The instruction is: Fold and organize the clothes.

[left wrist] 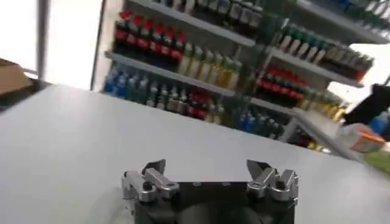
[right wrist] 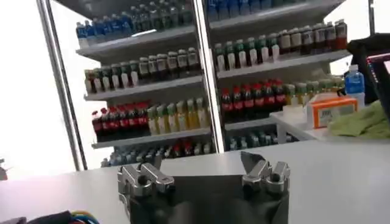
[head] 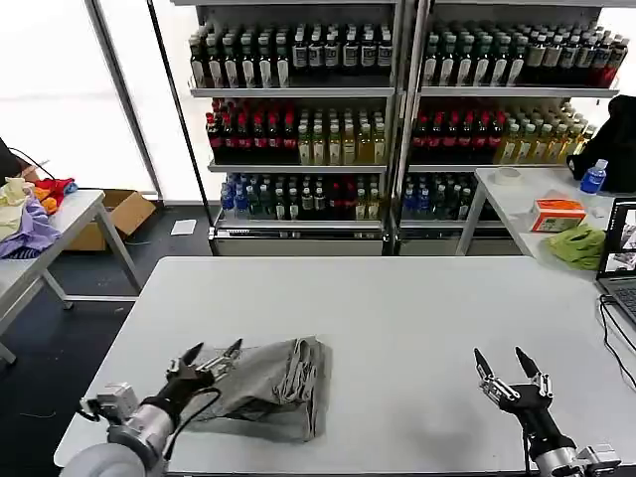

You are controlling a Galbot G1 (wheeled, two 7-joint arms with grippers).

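Currently, the folded grey shirt [head: 270, 386] lies on the near-left part of the white table [head: 417, 308], gathered into a compact, somewhat rumpled bundle with its layered edges facing right. The left gripper [head: 212, 357] is above the bundle's far-left corner with its fingers spread apart; from the head view it is just beside or over the cloth edge, and contact cannot be confirmed. In the left wrist view the same gripper [left wrist: 206, 167] points out over bare tabletop with nothing between its fingertips. The right gripper [head: 507, 366] is held above the near-right part of the table, well apart from the shirt, fingers likewise spread and holding nothing; the right wrist view shows it [right wrist: 201, 163] facing the far bottle shelves [head: 397, 109]. Judged from this layout, the folding step appears largely done for this garment, and the step in hand is either a final tidy of the bundle or its release. The next move calls for one of two actions: close the left fingers on the far-left edge to square up or shift the bundle, or move the left arm away from the cloth. If the bundle is to be moved, the grip should take all layers together, since the loose right-hand edges look liable to unfold when dragged.
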